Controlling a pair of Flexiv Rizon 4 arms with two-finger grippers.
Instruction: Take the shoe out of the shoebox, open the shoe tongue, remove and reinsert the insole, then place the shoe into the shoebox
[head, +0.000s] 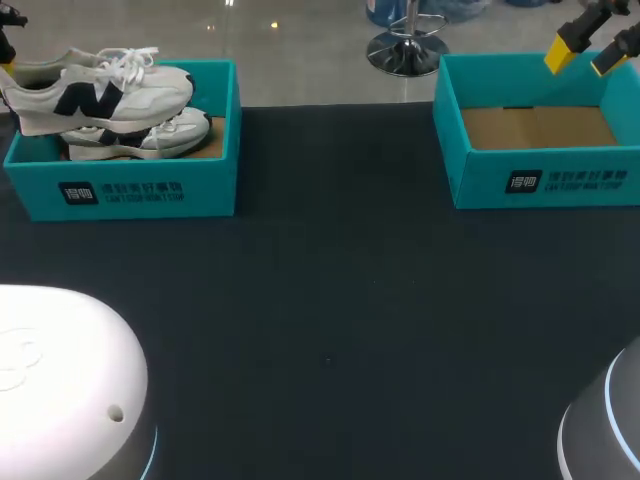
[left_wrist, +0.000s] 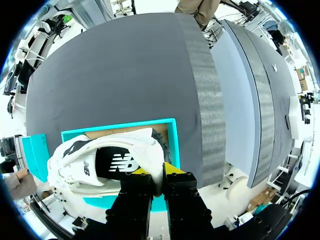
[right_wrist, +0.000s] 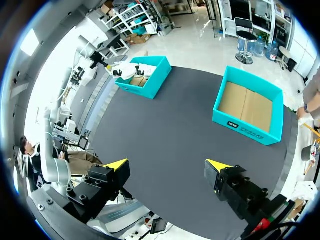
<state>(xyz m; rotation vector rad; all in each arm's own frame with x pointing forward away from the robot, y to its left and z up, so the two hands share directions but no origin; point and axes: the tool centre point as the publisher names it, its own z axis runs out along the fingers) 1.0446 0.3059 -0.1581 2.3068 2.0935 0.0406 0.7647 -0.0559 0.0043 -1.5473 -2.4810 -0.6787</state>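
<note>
The dark table (head: 330, 300) carries two teal boxes, well apart. At the left shoebox (head: 150, 190) is a pair of white trainers, while the right box (head: 540, 185) shows only its cardboard floor. The upper shoe (head: 110, 88) hangs tilted with most of it above the rim, held in the air above the second shoe (head: 175, 135). The left gripper (left_wrist: 157, 172) is clamped on the upper shoe at its heel collar, seemingly one yellow tip inside the opening and one outside. The right gripper (head: 587, 55) hangs over the far corner of the right box, its fingers spread wide and holding nothing.

The step in hand looks like lifting the shoe out. Doing it well means rising straight until the sole clears the box walls and the lower shoe (the laces could drag on it), and only then travelling over the open table. A heel-only pinch probably lets the toe droop, so a slow, level carry suits it.
</note>
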